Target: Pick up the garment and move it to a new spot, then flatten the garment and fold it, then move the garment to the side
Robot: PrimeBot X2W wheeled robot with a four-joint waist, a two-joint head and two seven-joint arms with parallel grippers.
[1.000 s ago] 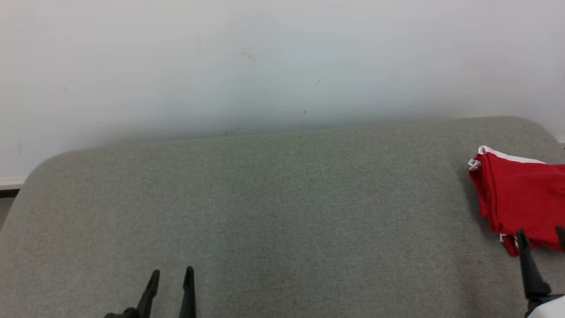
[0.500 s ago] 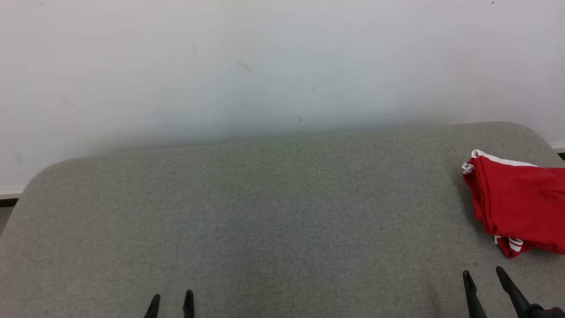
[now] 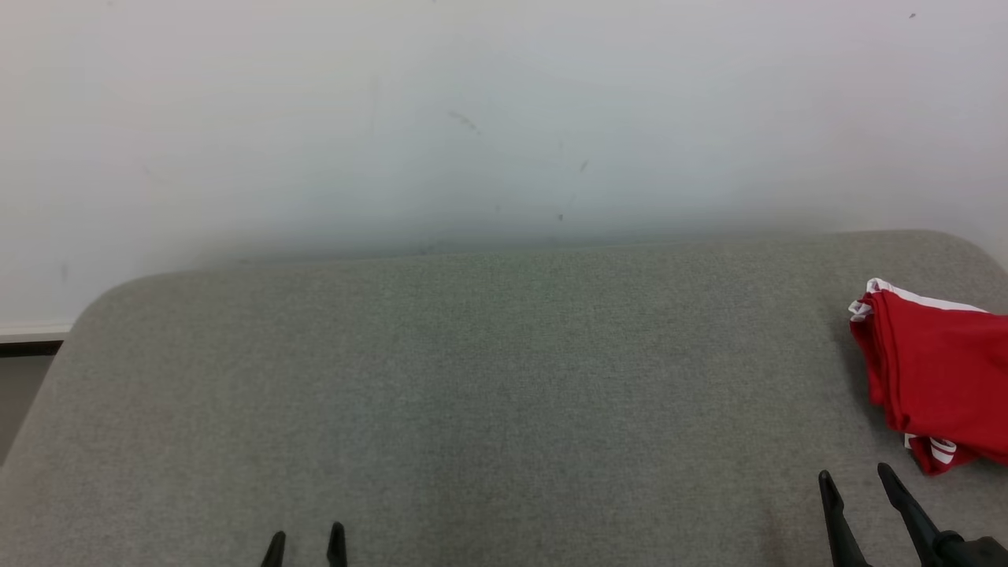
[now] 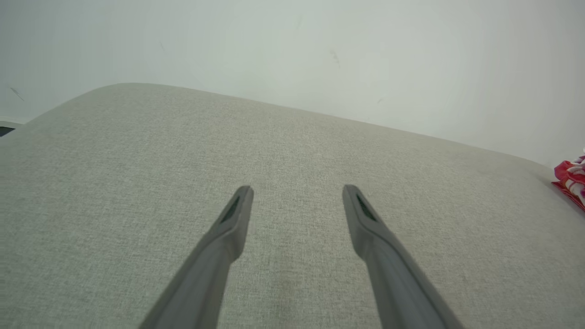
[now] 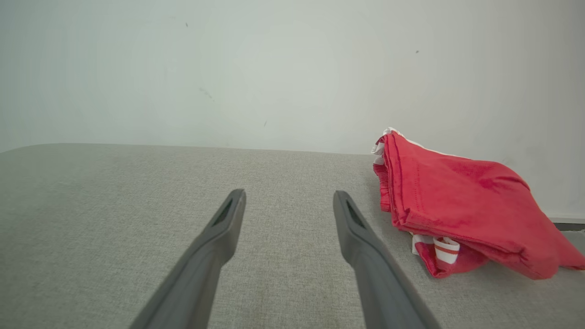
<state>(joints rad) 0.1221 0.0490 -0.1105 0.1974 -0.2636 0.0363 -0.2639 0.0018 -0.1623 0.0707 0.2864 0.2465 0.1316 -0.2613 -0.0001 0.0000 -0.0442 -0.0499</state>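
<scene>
- The red garment [image 3: 941, 370] lies folded in a thick, slightly rumpled bundle at the far right of the grey fabric surface [image 3: 472, 378], running off the right edge of the head view.
- White trim shows at its far corner, and a red-and-white striped cuff pokes out from beneath its near edge.
- In the right wrist view the garment [image 5: 457, 201] rests flat on the surface, just to the right of the fingers and apart from them.
- The right gripper [image 3: 854, 482] sits near the garment's near edge without touching it; its jaws are spread wide and hold nothing.
- The left gripper [image 3: 307, 539] is well apart from the garment, at the lower left of the head view, jaws likewise spread and empty above bare grey fabric.
- In the left wrist view a sliver of the garment [image 4: 571, 180] shows at the right edge.
- A pale wall [image 3: 504, 118] rises behind the surface, marked with a few small dark scuffs.
</scene>
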